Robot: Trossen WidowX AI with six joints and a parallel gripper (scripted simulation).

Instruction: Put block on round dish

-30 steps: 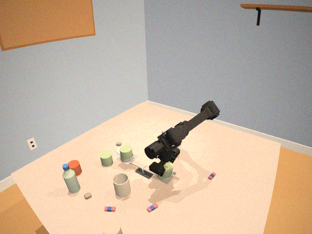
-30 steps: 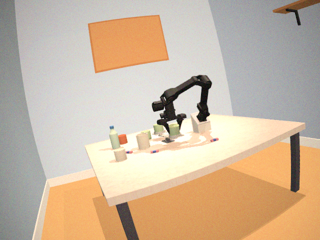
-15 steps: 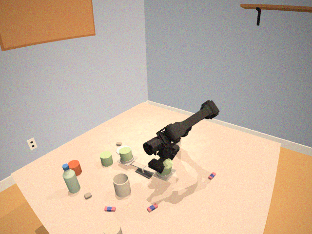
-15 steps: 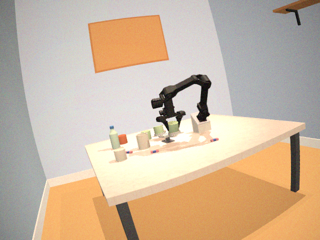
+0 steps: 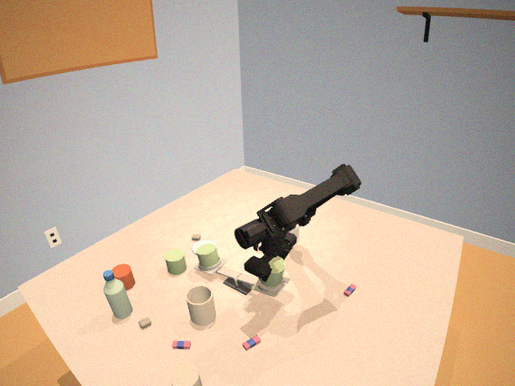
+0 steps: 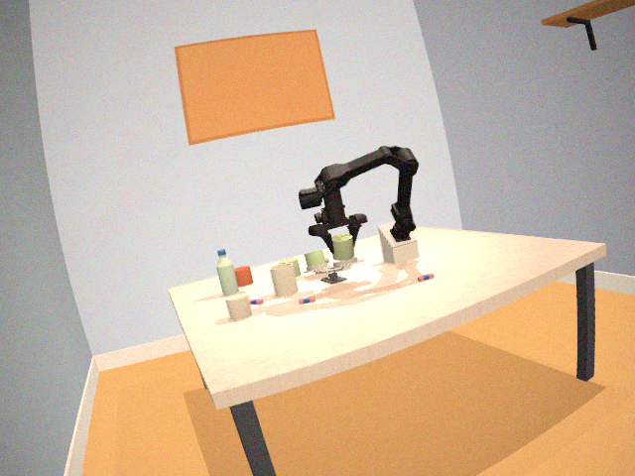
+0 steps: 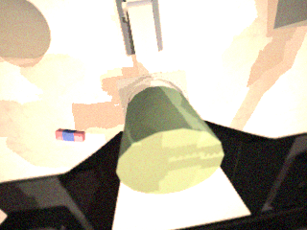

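Note:
My gripper (image 5: 270, 270) (image 6: 342, 248) (image 7: 160, 128) is shut on a green cup (image 5: 276, 275) (image 6: 343, 249) (image 7: 170, 160), upright over the balance's end nearer the arm base. Whether a small gap separates it from the pan is hard to tell. The balance (image 5: 236, 285) (image 6: 333, 278) (image 7: 144, 34) has that end a little higher than the other. The other green cup (image 5: 208, 255) (image 6: 314, 257) stands on the far end. The pale round dish (image 5: 194, 249) shows partly behind that cup in the top view. No block is visible; the held cup hides what is under it.
Another green cylinder (image 5: 175, 262) (image 6: 291, 267) stands near the far pan. A red cylinder (image 5: 125, 277) (image 6: 244, 276), bottle (image 5: 119, 300) (image 6: 227, 277), open beige cup (image 5: 202, 307) (image 6: 284, 280) and beige cylinder (image 5: 186, 377) (image 6: 238, 305) stand farther out. Pink-blue pieces (image 5: 251, 342) and small stones (image 5: 144, 322) lie around.

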